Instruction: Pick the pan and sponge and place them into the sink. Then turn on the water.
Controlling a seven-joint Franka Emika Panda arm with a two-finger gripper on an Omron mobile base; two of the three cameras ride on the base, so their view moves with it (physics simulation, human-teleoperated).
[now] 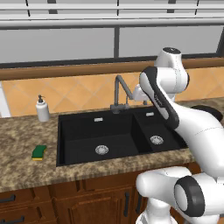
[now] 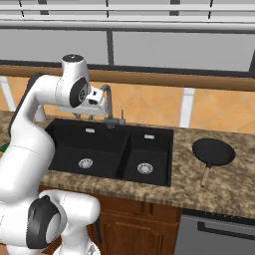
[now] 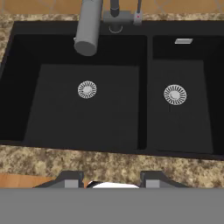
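Granite counter, left to right — sponge (image 1: 39,152) lying left of the black sink (image 1: 87,127), both basins bare, pan (image 2: 213,151) sitting on the counter well right of it. Gripper (image 3: 111,177) hovers above the sink's front edge — fingers partly apart, nothing between them.
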